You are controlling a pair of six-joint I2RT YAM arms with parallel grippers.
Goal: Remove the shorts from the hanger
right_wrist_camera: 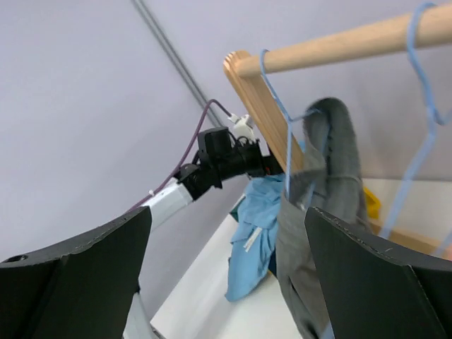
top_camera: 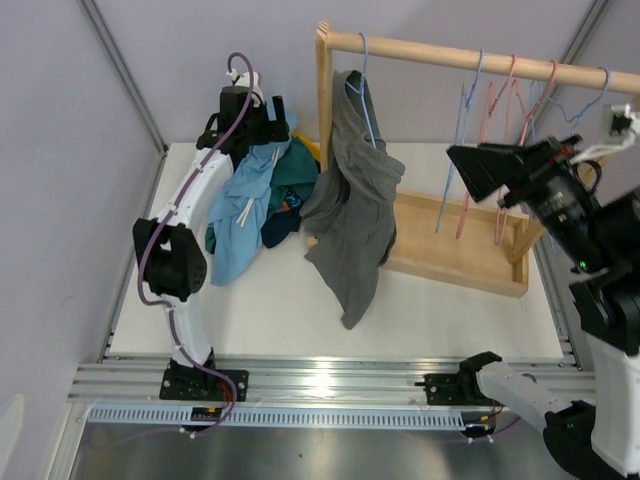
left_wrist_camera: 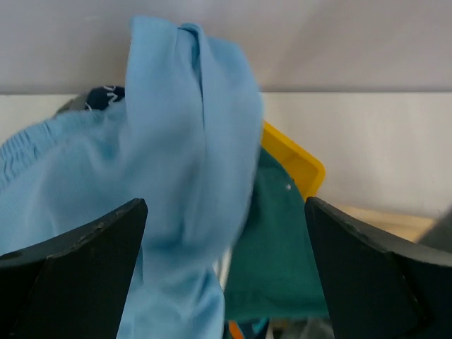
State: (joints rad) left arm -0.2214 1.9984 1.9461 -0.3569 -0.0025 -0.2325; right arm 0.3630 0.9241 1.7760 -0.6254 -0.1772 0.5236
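Grey shorts hang on a blue hanger at the left end of the wooden rail. Light blue shorts, dark teal shorts and navy shorts lie heaped on the table to their left. My left gripper is open above the heap's far end; its wrist view shows the light blue shorts and teal shorts between the fingers. My right gripper is open and empty, raised to the right of the grey shorts. The print shorts show as dark cloth with orange and blue print.
Several empty blue and pink hangers hang on the right of the rail. The rack's wooden base sits on the table at the right. A yellow object lies behind the heap. Walls close in at left and back.
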